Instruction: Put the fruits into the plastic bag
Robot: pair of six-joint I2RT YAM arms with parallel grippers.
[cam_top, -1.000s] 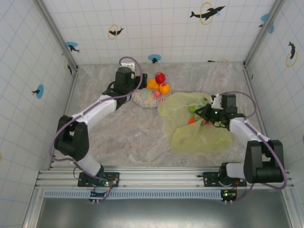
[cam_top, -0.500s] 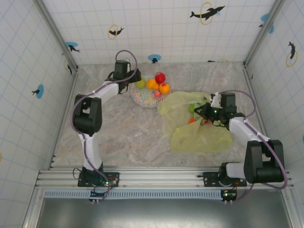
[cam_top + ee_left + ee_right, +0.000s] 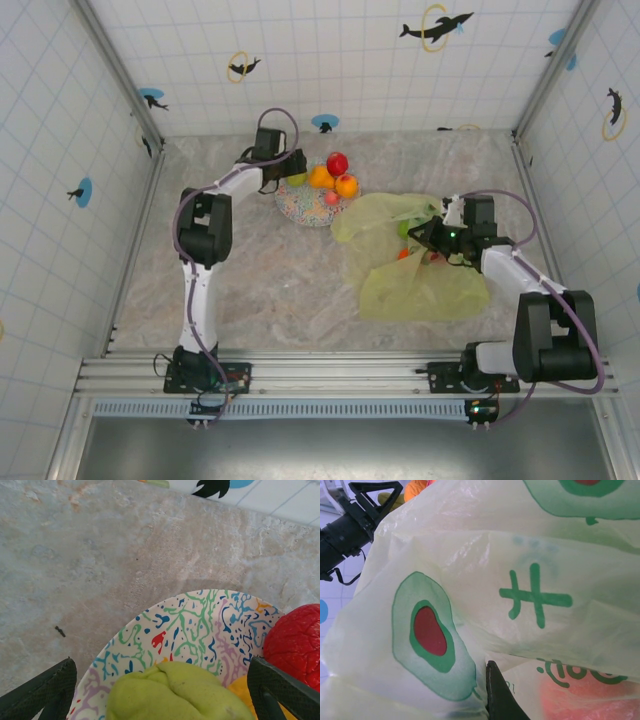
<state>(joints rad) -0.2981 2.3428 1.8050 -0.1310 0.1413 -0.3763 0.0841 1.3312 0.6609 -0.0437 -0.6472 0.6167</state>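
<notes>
Spread wide, the left gripper (image 3: 160,667) has its two dark fingers (image 3: 45,690) standing well clear on either side of the lumpy yellow-green toy pear (image 3: 175,695) and has hold of nothing. The pear lies at the far left rim of the round plate with multicoloured squiggles (image 3: 200,620), with the knobbly red toy apple (image 3: 295,645) just beside the right finger and a sliver of orange fruit under it.

To do this grasp well, I judge the gripper should drop straight down until the pads bracket the pear's broad belly, then close gently. It should keep away from the apple, so the neighbour is not nudged off the plate.

From above, two orange toy fruits (image 3: 321,177) and a small pink one (image 3: 331,198) share the plate, on the marbled table (image 3: 270,290).

Just to the right lies the crinkly translucent yellow-green plastic bag (image 3: 420,285). The right gripper (image 3: 428,238) is at its mouth, but with one dark finger (image 3: 497,695) showing among the folds, I cannot tell whether it pinches the film.

Printed on the bag are a green hash-like cross (image 3: 535,600), a green ring with a red centre (image 3: 427,630), and curly green lettering too cut off to read. No brand is legible.
</notes>
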